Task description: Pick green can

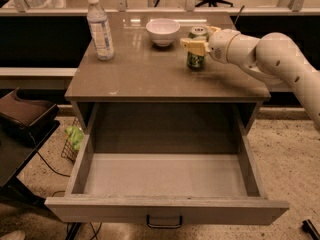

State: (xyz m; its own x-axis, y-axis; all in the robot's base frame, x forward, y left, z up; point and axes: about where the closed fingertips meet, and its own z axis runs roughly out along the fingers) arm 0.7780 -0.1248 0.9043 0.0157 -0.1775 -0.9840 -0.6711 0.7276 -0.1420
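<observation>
The green can [195, 60] stands upright on the cabinet top [150, 74], right of centre, with its silver top showing. My gripper [198, 37] reaches in from the right at the can's upper half. It is open, with one pale finger [192, 45] across the can's front and the other behind it. The can rests on the surface between them. The white arm [270, 54] extends off to the right.
A white bowl [163, 31] sits just left of the can. A clear water bottle [99, 28] stands at the back left. Below the top, a wide drawer [165, 204] is pulled fully out. A dark chair [25, 119] is at the left.
</observation>
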